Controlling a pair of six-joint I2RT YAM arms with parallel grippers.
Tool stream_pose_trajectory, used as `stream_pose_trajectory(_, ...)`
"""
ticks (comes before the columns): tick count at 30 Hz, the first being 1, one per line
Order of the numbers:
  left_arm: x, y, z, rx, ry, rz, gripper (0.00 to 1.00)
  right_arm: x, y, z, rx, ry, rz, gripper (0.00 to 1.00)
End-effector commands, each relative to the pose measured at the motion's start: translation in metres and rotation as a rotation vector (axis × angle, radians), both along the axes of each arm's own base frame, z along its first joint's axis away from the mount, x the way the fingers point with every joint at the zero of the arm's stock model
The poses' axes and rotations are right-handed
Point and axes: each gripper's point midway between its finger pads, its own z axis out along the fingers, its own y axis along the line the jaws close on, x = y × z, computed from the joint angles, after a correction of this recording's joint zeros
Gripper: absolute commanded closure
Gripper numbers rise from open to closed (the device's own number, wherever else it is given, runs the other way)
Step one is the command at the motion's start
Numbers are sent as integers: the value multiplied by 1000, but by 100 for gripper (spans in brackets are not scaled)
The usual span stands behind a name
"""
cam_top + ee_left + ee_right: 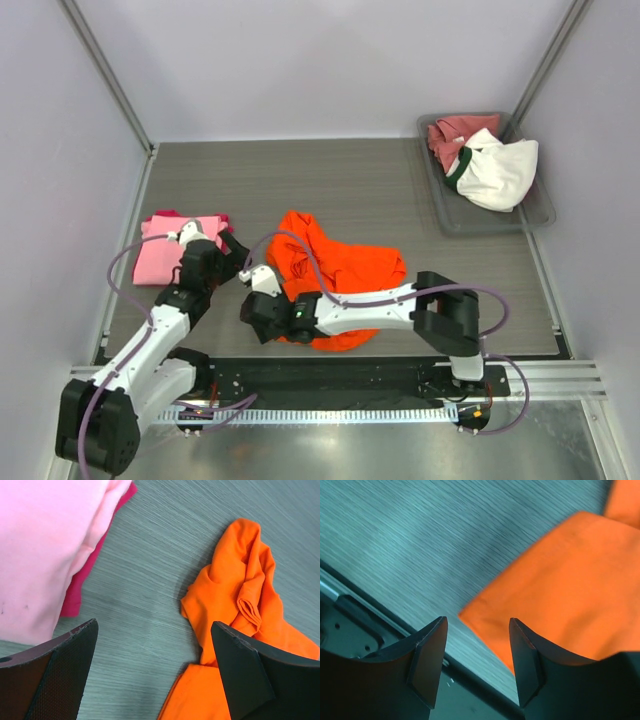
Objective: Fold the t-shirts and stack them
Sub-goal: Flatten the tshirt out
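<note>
T-shirts, going left to right. At the far left of the table [330,180] there's a folded pink t-shirt [175,258] lying on top of a magenta t-shirt [166,216]. The magenta one only peeks out along the back and right edges. The left wrist view shows the same thing, with the pink t-shirt [45,545] over a strip of the magenta t-shirt [80,587].

Just beside the right side of that stack is the left gripper [238,262]. Its jaws are spread wide and there's nothing in them. From its own camera, the left gripper [154,630] is over bare table, with the pink stack to one side and the orange t-shirt [240,590] to the other.

Next is the right gripper [255,305], reaching across to the near left edge of the orange t-shirt [340,270], which is crumpled in the middle of the table. In the wrist view, the right gripper [477,625] has its fingers parted and they aren't clamped on anything. A flat corner of the orange t-shirt [570,580] lines up with the gap between them. I can't tell if the fingers are actually touching the cloth.

Way off at the back right, well apart from both arms, is a grey tray [540,215]. It holds a bunched rose-red t-shirt [455,135], with a white t-shirt [500,172] with a dark green collar in front of it.
</note>
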Motion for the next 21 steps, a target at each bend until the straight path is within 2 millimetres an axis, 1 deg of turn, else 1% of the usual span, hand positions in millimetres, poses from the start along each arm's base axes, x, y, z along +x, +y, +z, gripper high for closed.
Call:
stream_pose_trajectory(1,-5,1,4,-47,-12,20,5,12,20,13,18,-68,-59,43)
stream_pose_trajectory(2,-6,3,4,-43,-14,32,4,11,23,9,14,-63,-56,44)
stream_pose_trajectory(3,-6,5,5,-43,-19,41,4,11,24,0,-4,-59,-55,44)
stream_pose_trajectory(8,-9,8,10,-51,-45,59,4,6,31,-16,-23,-40,-47,46)
stream_pose_trajectory(11,-10,9,12,-51,-51,62,4,4,29,-29,-50,-32,-46,49)
stream_pose_trajectory(14,-10,10,13,-47,-55,62,4,1,25,-34,-71,-16,-51,50)
stream_pose_trajectory(16,-11,9,14,-48,-59,59,4,-6,20,-36,-84,-7,-43,49)
stream_pose_trajectory(20,-11,4,16,-62,-73,32,4,-22,18,-40,-90,16,-20,48)
stream_pose_trajectory(21,-10,3,16,-59,-74,17,4,-25,17,-41,-98,20,-14,50)
